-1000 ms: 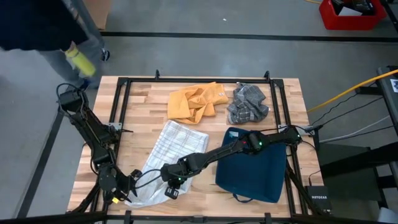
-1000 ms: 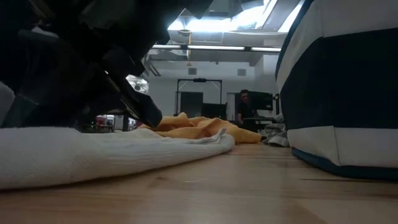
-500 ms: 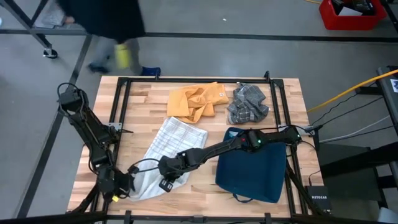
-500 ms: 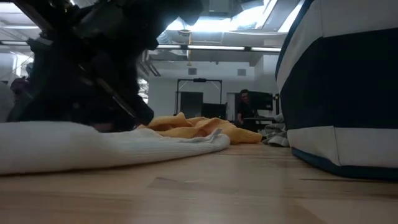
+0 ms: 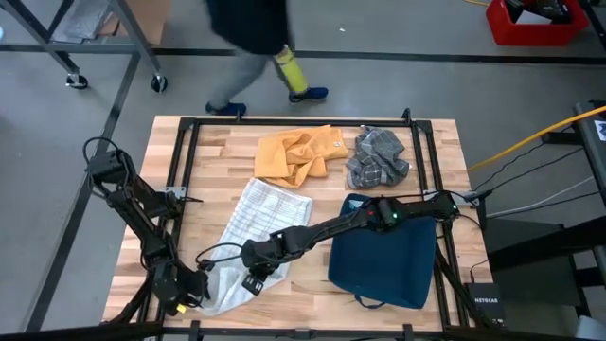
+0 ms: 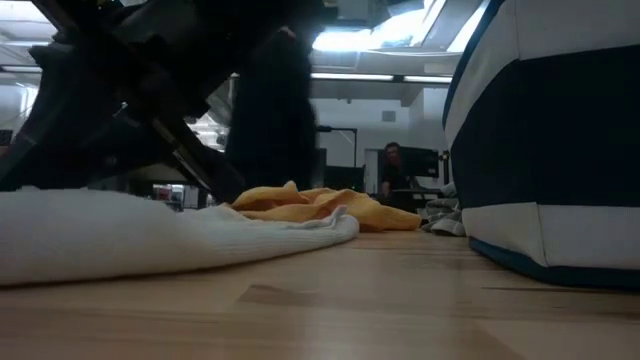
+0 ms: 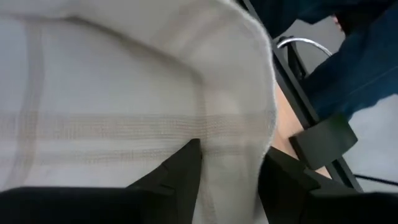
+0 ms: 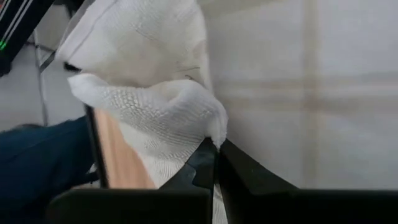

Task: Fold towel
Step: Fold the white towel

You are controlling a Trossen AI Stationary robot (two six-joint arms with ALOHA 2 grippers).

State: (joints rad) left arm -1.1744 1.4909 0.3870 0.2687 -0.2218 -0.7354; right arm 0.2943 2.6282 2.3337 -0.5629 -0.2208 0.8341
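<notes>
Since the earlier frames the right gripper (image 5: 254,277) has dragged its towel edge left and up, bunching the white towel's (image 5: 251,232) lower end; the person (image 5: 251,33) at top of the high view has walked from upper left to upper centre. Left arm has shifted slightly, too.

White striped towel lies lower-left of centre in the high view, running diagonally from mid-table down toward the bottom-left corner of the wooden table (image 5: 213,156). Right gripper pinched tight on a fold of the towel (image 8: 158,118), fingers (image 8: 205,163) closed w/ cloth caught between them. Left gripper (image 5: 189,287) sits at the towel's lower-left corner, bottom left of frame; its fingers (image 7: 180,174) stand partly apart w/ a ridge of towel (image 7: 236,124) between them, not yet clamped on it.

Orange cloth (image 5: 298,153) crumpled upper centre, grey checked cloth (image 5: 379,156) just right of it, near but apart. Dark blue fabric bin lower right, under the right arm. In the low view the white towel (image 6: 150,235) fills the left foreground, orange cloth (image 6: 320,205) behind it.
</notes>
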